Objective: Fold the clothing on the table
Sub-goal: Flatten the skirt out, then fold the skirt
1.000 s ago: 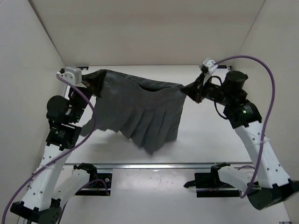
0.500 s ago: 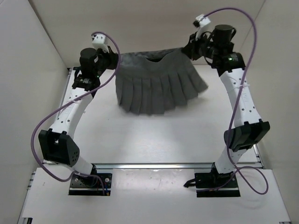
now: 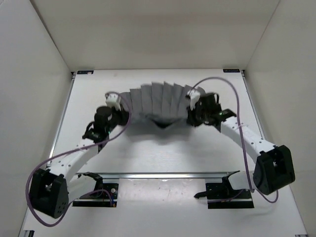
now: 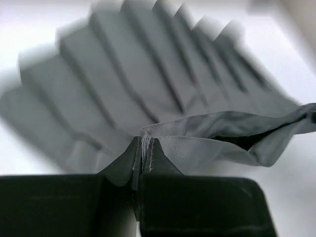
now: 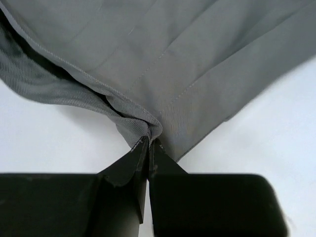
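Reading from the left in the top view: the left gripper [image 3: 124, 112] sits low over the table [image 3: 163, 148], its jaws clenched on the left end of the clothing's waistband. The left wrist view shows the thin fabric edge nipped between the closed fingertips [image 4: 129, 160], while the rest of the waistband [image 4: 222, 126] sags away to the right as a loose, open fold. The clothing [image 3: 159, 100], a dark grey pleated skirt, rests in the middle of the table's far half. Its pleats fan outward toward the far edge, and the waistband is drawn into a short arc on the near side, between the two grippers (the pleats appear blurred in the left wrist view). At the right, the right gripper [image 3: 190, 114] grasps the opposite end of the waistband. In the right wrist view its fingers [image 5: 126, 168] are pressed together on a bunched corner of fabric, with the skirt spreading up and away over the white surface. A purple cable [image 3: 219, 78] arches above the right arm.
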`<state>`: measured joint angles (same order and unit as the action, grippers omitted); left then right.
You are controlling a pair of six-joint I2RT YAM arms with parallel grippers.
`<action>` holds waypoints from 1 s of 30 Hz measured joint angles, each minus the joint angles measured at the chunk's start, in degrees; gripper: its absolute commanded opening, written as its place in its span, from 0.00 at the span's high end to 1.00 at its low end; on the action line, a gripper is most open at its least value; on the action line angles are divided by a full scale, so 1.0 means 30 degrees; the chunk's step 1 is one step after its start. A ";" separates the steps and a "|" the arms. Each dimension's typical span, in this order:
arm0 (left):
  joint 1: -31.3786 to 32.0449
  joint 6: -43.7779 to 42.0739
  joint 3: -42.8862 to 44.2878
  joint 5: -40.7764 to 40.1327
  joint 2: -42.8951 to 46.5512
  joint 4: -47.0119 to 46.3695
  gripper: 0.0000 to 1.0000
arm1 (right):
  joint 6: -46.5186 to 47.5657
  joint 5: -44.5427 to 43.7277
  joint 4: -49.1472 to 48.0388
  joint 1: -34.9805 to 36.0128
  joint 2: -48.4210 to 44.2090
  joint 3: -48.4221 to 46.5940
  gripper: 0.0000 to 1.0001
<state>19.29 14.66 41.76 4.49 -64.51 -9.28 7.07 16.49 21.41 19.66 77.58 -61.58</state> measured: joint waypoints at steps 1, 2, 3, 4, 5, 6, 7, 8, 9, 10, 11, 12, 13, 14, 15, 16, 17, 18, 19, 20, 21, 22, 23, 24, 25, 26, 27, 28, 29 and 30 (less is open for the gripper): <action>0.0299 0.0510 -0.1698 -0.0211 0.0568 0.0466 1.00 | -0.0386 -0.0474 0.0357 0.0714 -0.0379 0.1581 1.00; 0.0729 0.0991 -0.3271 -0.0619 0.1377 0.1253 1.00 | -0.0838 -0.0670 0.0889 0.1348 -0.0823 0.2849 1.00; 0.1224 0.1370 -0.4350 -0.1078 0.2331 0.2193 1.00 | -0.1413 -0.0736 0.1464 0.1996 -0.1515 0.4095 1.00; 0.1858 0.1719 -0.5122 -0.1494 0.3483 0.3184 1.00 | -0.1931 -0.0736 0.2142 0.2448 -0.2477 0.5093 1.00; 0.2390 0.2098 -0.5588 -0.1632 0.4838 0.4146 1.00 | -0.2484 -0.0707 0.2827 0.2776 -0.3723 0.5909 1.00; 0.2688 0.2441 -0.5770 -0.1464 0.6426 0.5005 1.00 | -0.2958 -0.0707 0.3344 0.2980 -0.5151 0.6586 1.00; 0.2645 0.2674 -0.5799 -0.1326 0.7650 0.5435 1.00 | -0.3388 -0.0627 0.3803 0.3060 -0.6521 0.7045 1.00; 0.2331 0.3038 -0.5807 -0.1115 0.9114 0.5727 1.00 | -0.3840 -0.0313 0.4211 0.3038 -0.7934 0.7351 1.00; 0.1996 0.3330 -0.5807 -0.0787 1.0229 0.5901 1.00 | -0.4065 0.0007 0.4437 0.2922 -0.8961 0.7453 1.00; 0.1727 0.3621 -0.5807 -0.0510 1.1191 0.5974 1.00 | -0.4320 0.0510 0.4466 0.2572 -0.9828 0.7453 1.00; 0.1545 0.3912 -0.5807 -0.0211 1.1832 0.5952 1.00 | -0.4473 0.0867 0.4422 0.2142 -1.0302 0.7424 1.00; 0.1537 0.4124 -0.5807 -0.0007 1.2014 0.5887 1.00 | -0.4524 0.1275 0.4430 0.1545 -1.0637 0.7329 1.00; 0.1625 0.4248 -0.5807 0.0146 1.1788 0.5785 1.00 | -0.4517 0.1668 0.4437 0.0831 -1.0688 0.7162 1.00; 0.1719 0.4306 -0.5799 0.0255 1.1293 0.5559 1.00 | -0.4503 0.1894 0.4408 0.0197 -1.0484 0.6994 1.00; 0.1851 0.4342 -0.5727 0.0328 1.0418 0.5297 1.00 | -0.4495 0.2047 0.4408 -0.0415 -0.9981 0.6761 1.00; 0.1923 0.4342 -0.5552 0.0364 0.9347 0.5034 1.00 | -0.4481 0.2069 0.4350 -0.0801 -0.9479 0.6506 1.00; 0.1909 0.4357 -0.5297 0.0364 0.8065 0.4692 1.00 | -0.4466 0.1960 0.4218 -0.1137 -0.8655 0.6149 1.00; 0.1807 0.4350 -0.4896 0.0321 0.6710 0.4284 1.00 | -0.4430 0.1770 0.4014 -0.1326 -0.7890 0.5799 1.00; 0.1632 0.4342 -0.4342 0.0270 0.5253 0.3861 1.00 | -0.4422 0.1603 0.3738 -0.1479 -0.6972 0.5464 1.00; 0.1428 0.4299 -0.3650 0.0138 0.3555 0.3424 1.00 | -0.4452 0.1443 0.3286 -0.1668 -0.5967 0.5144 1.00; 0.1239 0.4175 -0.2754 0.0036 0.1887 0.3220 1.00 | -0.4488 0.1297 0.2761 -0.1865 -0.4976 0.4881 1.00; 0.1115 0.4044 -0.1749 -0.0044 0.0211 0.2885 1.00 | -0.4524 0.1217 0.2310 -0.2076 -0.4131 0.4663 1.00; 0.0991 0.3891 -0.0714 -0.0117 -0.1464 0.2616 1.00 | -0.4677 0.1115 0.1785 -0.2324 -0.3198 0.4415 1.00; 0.0867 0.3759 0.0444 -0.0160 -0.3228 0.2404 1.00 | -0.4874 0.0962 0.1188 -0.2601 -0.2142 0.4189 1.00; 0.0765 0.3657 0.1421 -0.0211 -0.4670 0.2208 1.00 | -0.5027 0.0896 0.0707 -0.2863 -0.1195 0.3971 1.00; 0.0692 0.3606 0.2295 -0.0277 -0.6105 0.1967 1.00 | -0.5253 0.0954 0.0299 -0.3147 -0.0153 0.3628 1.00; 0.0612 0.3555 0.2973 -0.0335 -0.7300 0.1800 0.89 | -0.5391 0.0969 -0.0131 -0.3381 0.0933 0.3220 1.00; 0.0546 0.3504 0.3599 -0.0364 -0.8473 0.1654 0.69 | -0.5530 0.0896 -0.0430 -0.3548 0.2011 0.2725 0.84; 0.0466 0.3388 0.4000 -0.0357 -0.9384 0.1537 0.68 | -0.5610 0.0714 -0.0597 -0.3614 0.3126 0.2069 0.72; 0.0335 0.3402 0.4357 -0.0379 -1.0302 0.1428 0.66 | -0.5544 0.0204 -0.0750 -0.3570 0.4102 0.1421 0.62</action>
<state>20.29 24.86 54.83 3.36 -95.42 -4.99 -9.56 17.10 19.16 8.95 89.89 -57.32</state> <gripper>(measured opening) 0.299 0.233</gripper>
